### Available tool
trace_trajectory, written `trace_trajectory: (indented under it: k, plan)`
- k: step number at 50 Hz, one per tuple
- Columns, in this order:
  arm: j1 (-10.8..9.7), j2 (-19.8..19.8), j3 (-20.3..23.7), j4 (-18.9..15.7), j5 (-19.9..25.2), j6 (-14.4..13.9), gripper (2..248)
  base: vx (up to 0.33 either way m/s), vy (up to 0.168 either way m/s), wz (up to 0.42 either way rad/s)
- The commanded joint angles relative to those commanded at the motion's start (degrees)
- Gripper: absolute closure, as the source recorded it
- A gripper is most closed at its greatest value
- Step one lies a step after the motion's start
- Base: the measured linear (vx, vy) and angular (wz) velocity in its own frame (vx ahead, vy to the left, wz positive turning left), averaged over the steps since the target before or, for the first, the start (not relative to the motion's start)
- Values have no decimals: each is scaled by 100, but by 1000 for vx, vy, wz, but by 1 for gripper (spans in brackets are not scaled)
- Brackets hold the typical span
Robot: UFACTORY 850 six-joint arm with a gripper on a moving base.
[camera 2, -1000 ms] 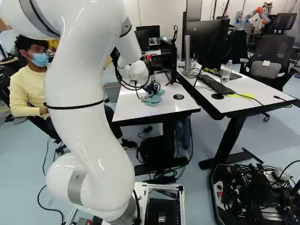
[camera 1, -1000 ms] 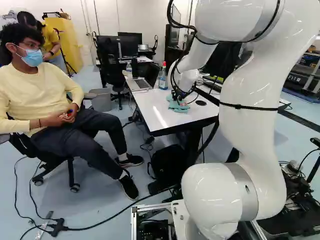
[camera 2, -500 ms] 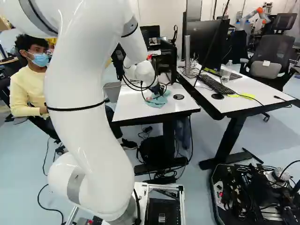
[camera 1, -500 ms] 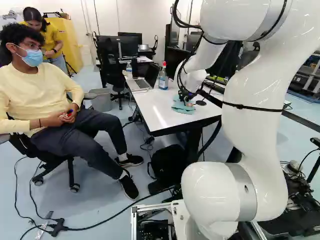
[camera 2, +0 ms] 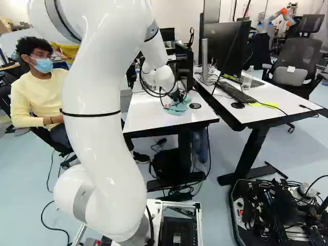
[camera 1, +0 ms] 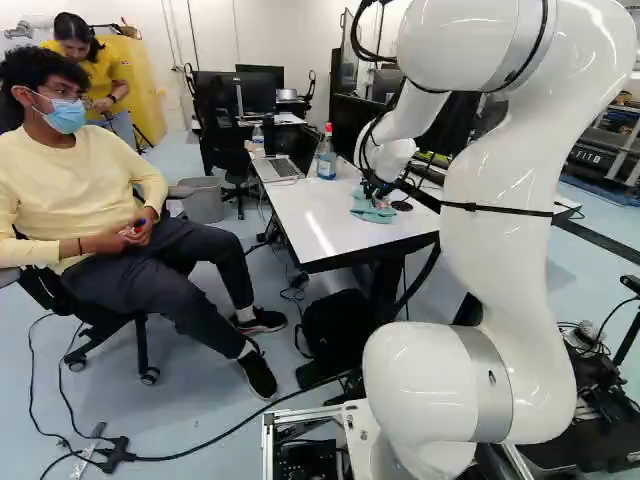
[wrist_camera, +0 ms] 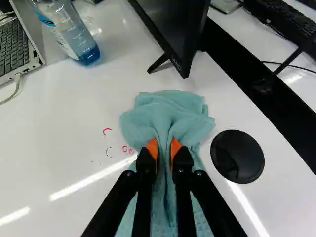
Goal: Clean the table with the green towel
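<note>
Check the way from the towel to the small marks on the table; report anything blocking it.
Nothing visible stands between the green towel, pinched in the jaws, and the small marks beside it. The bottle stands off that path, by the laptop.

You have one gripper point(camera 1: 378, 198) with two black fingers and two orange pads point(wrist_camera: 154, 147), and one green towel point(wrist_camera: 168, 111). Close ahead you count two white tables point(camera 2: 154, 115). On the towel's table you get one laptop point(camera 1: 278, 169), one bottle of blue liquid point(camera 1: 326, 162) and one round black disc point(wrist_camera: 237, 156). You also have one keyboard point(camera 2: 236, 92), one grey bin point(camera 1: 203, 200), one black bag point(camera 1: 335, 325) and one other robot arm point(camera 2: 274, 19).
</note>
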State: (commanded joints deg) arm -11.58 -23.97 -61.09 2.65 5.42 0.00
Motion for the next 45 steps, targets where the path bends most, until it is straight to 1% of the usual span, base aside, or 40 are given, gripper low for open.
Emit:
trace_trajectory:
  k: [25,45]
  plan:
    - [365,-375,-487,0,0,0,200,0,0,0]
    - [683,-416,-541,0,0,0,200,0,0,0]
